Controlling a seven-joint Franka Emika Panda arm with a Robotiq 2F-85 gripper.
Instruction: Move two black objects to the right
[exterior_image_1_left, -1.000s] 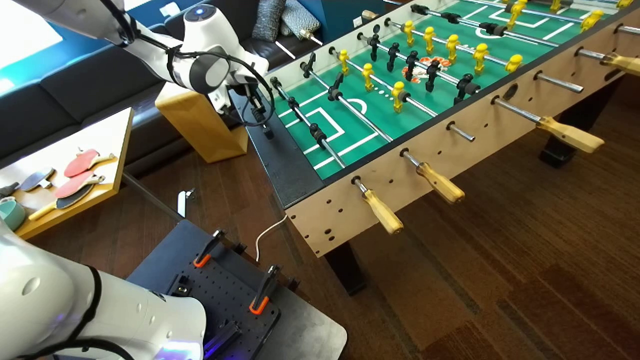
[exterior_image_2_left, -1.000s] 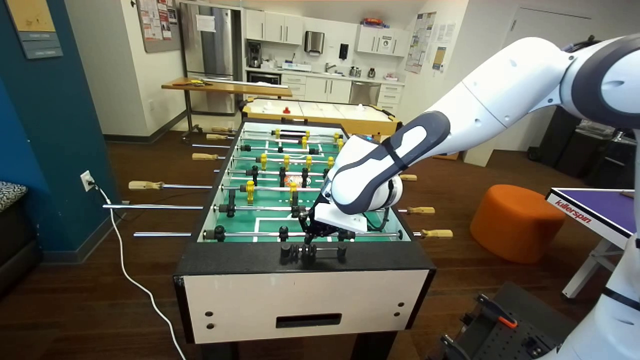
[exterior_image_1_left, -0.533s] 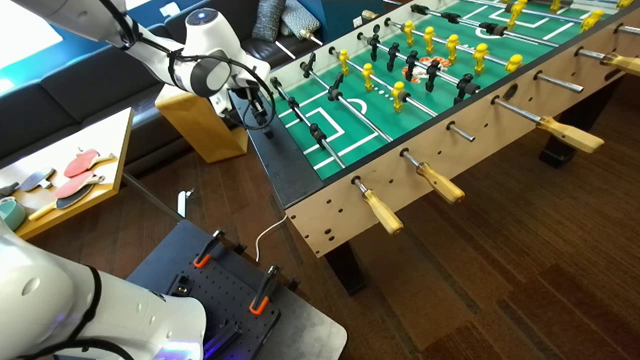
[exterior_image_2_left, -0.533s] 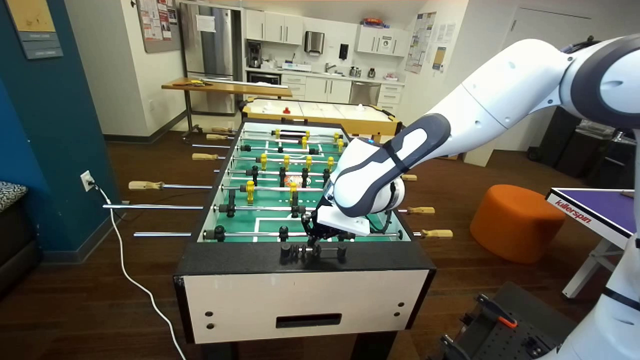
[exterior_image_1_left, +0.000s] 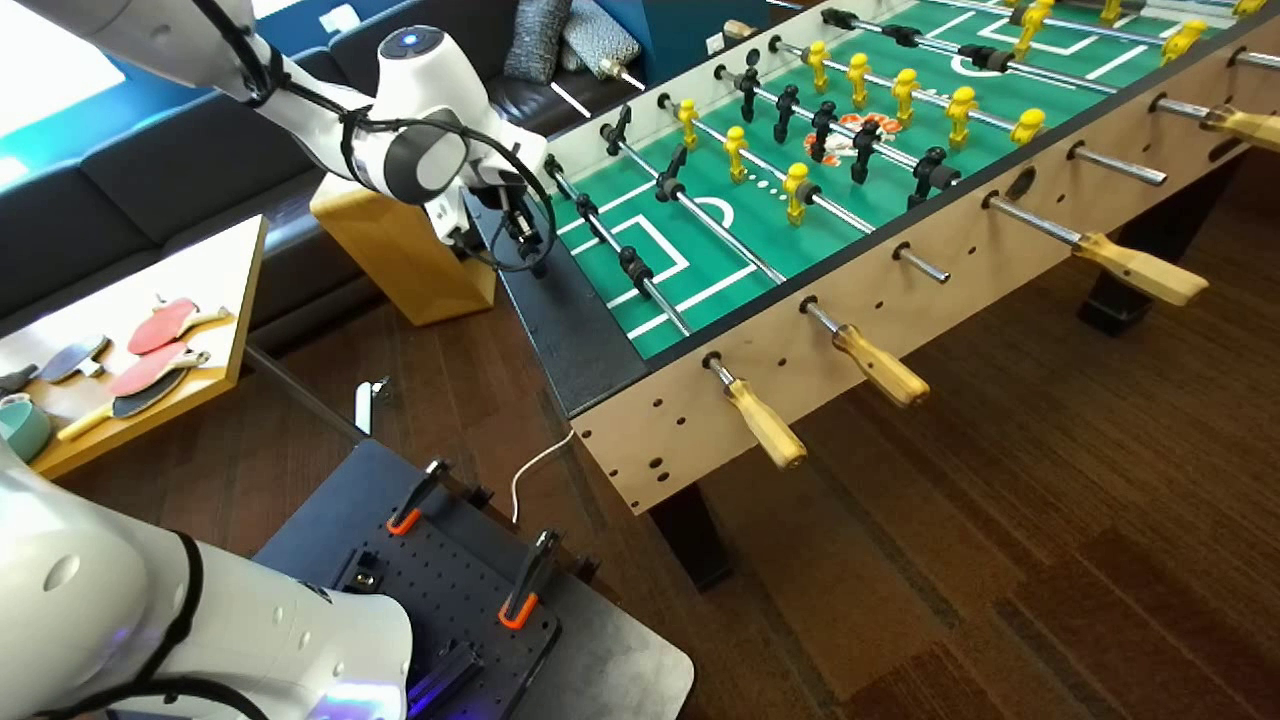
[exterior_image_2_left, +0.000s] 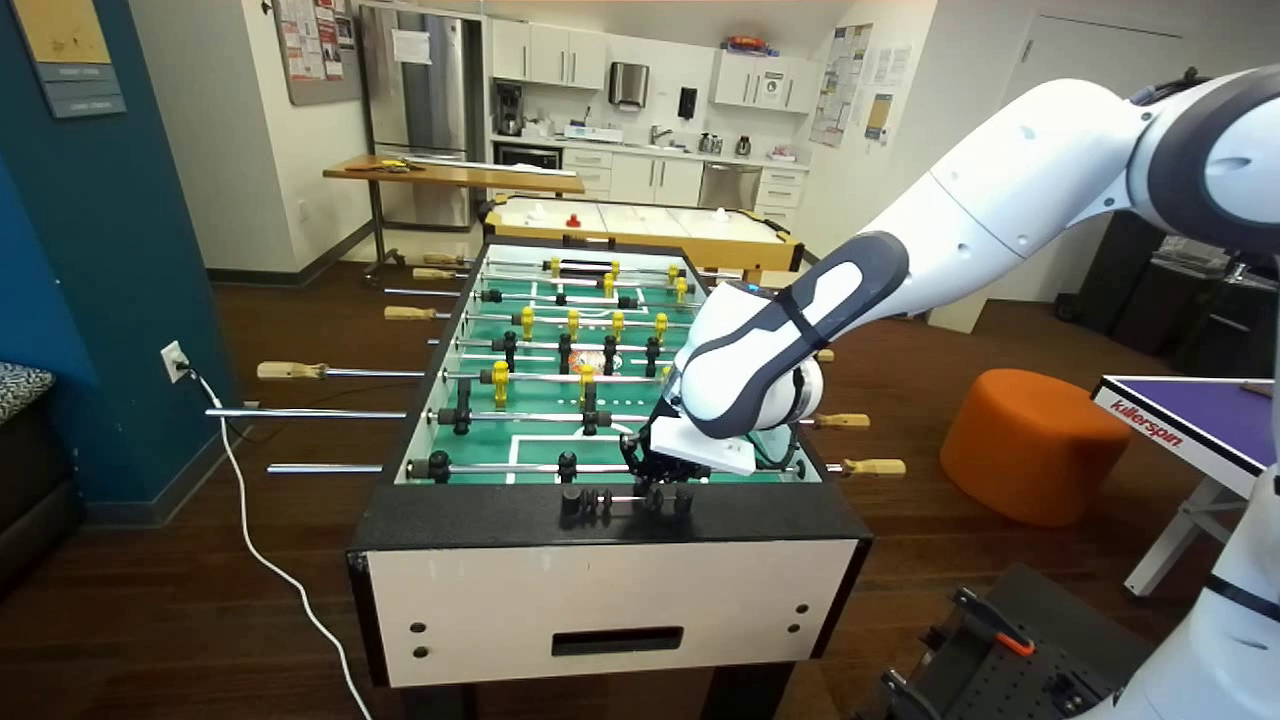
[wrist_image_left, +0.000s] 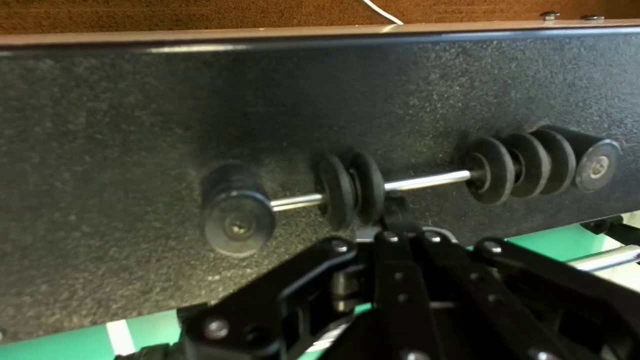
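Note:
Two black discs (wrist_image_left: 352, 192) sit side by side on a metal rod of the score counter. In the wrist view they lie between the left end block (wrist_image_left: 239, 222) and several other black discs (wrist_image_left: 520, 162), which are bunched by the right end block (wrist_image_left: 597, 165). My gripper (wrist_image_left: 400, 215) is shut, with its fingertips together against the right side of the two discs. It grips nothing. In an exterior view the gripper (exterior_image_2_left: 643, 484) is low over the table's black end rail, just left of the two discs (exterior_image_2_left: 657, 499). In another exterior view the gripper (exterior_image_1_left: 530, 255) largely covers the counter.
The counter is fixed on the foosball table's black end rail (exterior_image_2_left: 450, 515). Player rods (exterior_image_2_left: 520, 469) and the green field (exterior_image_2_left: 480, 450) lie right behind the gripper. An orange stool (exterior_image_2_left: 1035, 445) and a purple table (exterior_image_2_left: 1225, 425) stand to the side.
In an exterior view my shut gripper has moved right along the rail. The two discs have slid right with it along the rod, toward the right end block. The other discs have stayed at the left.

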